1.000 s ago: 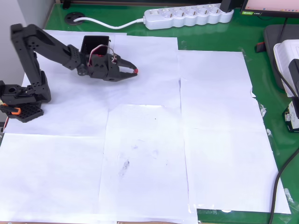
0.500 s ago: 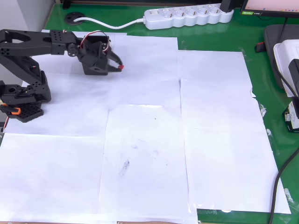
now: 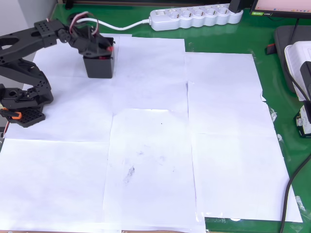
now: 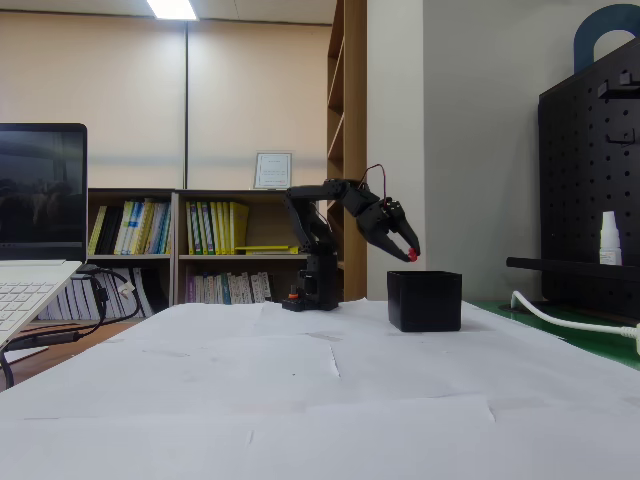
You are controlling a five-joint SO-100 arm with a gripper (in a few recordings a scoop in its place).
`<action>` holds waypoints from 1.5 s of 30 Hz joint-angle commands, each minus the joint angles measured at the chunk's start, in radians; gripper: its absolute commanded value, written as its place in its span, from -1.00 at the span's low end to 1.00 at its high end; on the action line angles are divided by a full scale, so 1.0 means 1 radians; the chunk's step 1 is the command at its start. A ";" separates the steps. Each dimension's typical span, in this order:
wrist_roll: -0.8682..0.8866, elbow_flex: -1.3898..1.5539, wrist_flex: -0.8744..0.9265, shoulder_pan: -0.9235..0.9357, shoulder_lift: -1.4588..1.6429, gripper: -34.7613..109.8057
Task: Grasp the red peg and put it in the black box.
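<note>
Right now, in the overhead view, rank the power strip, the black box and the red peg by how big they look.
1. power strip
2. black box
3. red peg, tiny, held at the gripper tips

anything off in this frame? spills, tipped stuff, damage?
Nothing stands out. The black box sits upright on the paper, and the gripper holds the red peg above it. The white paper sheets lie flat, with faint smudges.

red peg (image 3: 112, 48): tiny, bright red, raised above box, upper left | black box (image 3: 99, 66): square, matte, upright, upper left, on paper
</note>
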 commanded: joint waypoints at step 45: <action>0.147 -0.307 -0.552 -0.074 0.064 -0.07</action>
